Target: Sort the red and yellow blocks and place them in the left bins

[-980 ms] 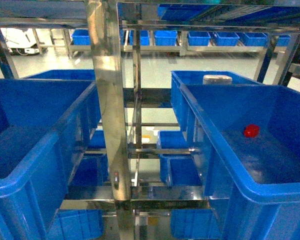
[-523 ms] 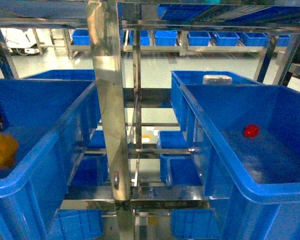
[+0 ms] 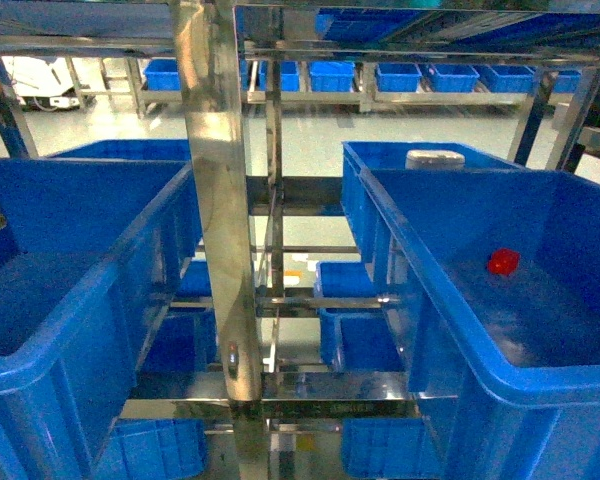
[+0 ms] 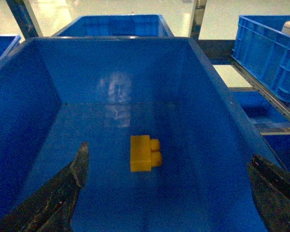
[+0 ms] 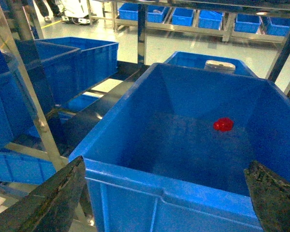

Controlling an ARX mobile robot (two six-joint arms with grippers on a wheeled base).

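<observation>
A shiny steel rack post (image 3: 220, 200) rises in front. Beyond it, a pale glossy floor (image 3: 310, 140) reflects bright light, and a far shelf (image 3: 380, 95) holds small blue crates (image 3: 398, 76).

A red block (image 5: 224, 124) is seen lying on the floor of a deep blue bin (image 5: 164, 191) — toward its far right side. The right end effector (image 5: 166, 203) is held wide apart over the near rim, nothing between its fingers (image 5: 58, 198).

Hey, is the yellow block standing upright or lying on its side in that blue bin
On its side. The yellow block lies on the floor of the left bin, its two studs pointing sideways, clear of the open left gripper.
</observation>
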